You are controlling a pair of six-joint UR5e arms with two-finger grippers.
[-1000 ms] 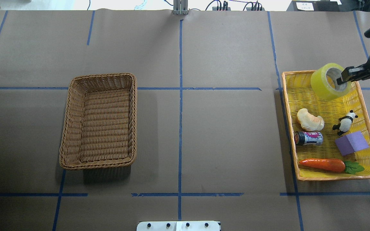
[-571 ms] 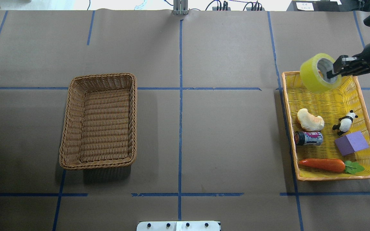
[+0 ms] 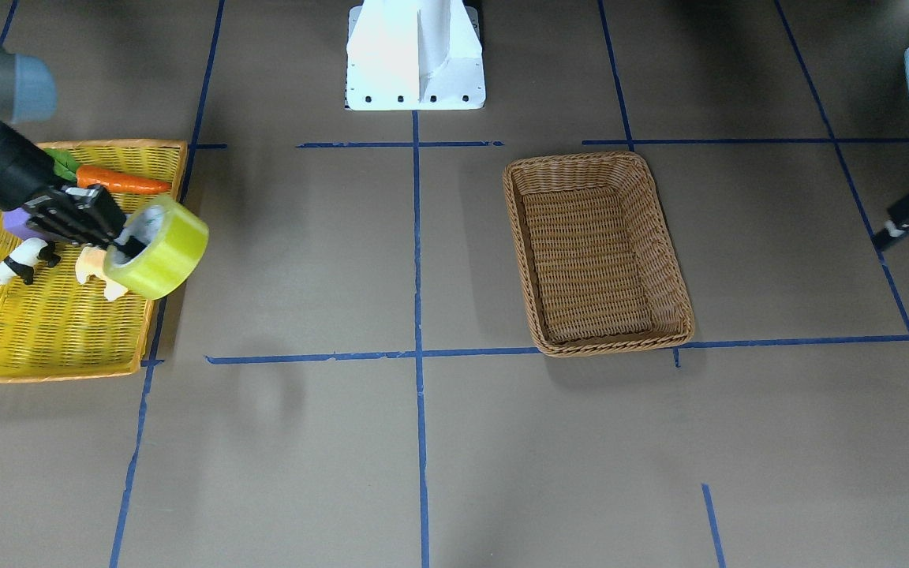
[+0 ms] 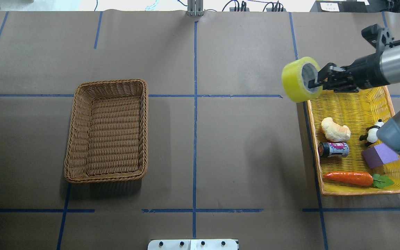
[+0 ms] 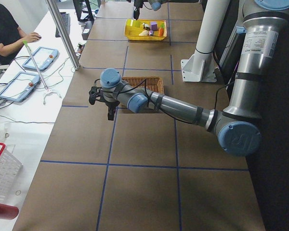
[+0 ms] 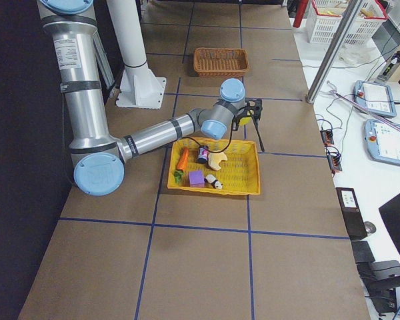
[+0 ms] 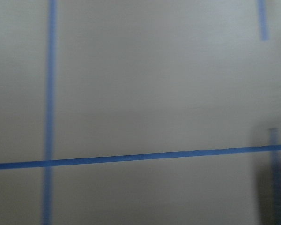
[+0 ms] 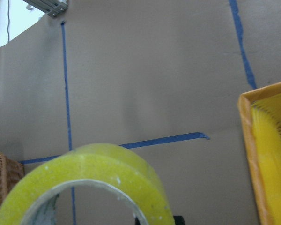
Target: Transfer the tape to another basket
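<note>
No writing was legible in any view. The small can (image 4: pixel 333 149) carried a pink-and-blue label too blurred to decipher, and marks on a white sheet (image 4: pixel 329 6) atop a black box (image 4: pixel 352 7) were equally unreadable.

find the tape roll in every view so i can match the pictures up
Exterior front-facing: tape at left, over the yellow tray's right rim.
Overhead exterior: tape at upper right, off the tray's top-left corner.
Exterior left: probably the tiny yellow-green speck at top, over the tray's back-left corner.
Exterior right: cannot make it out.
Left wrist: not in it.
Right wrist: tape fills the bottom left.
Shared landmark: the yellow tray.
</note>
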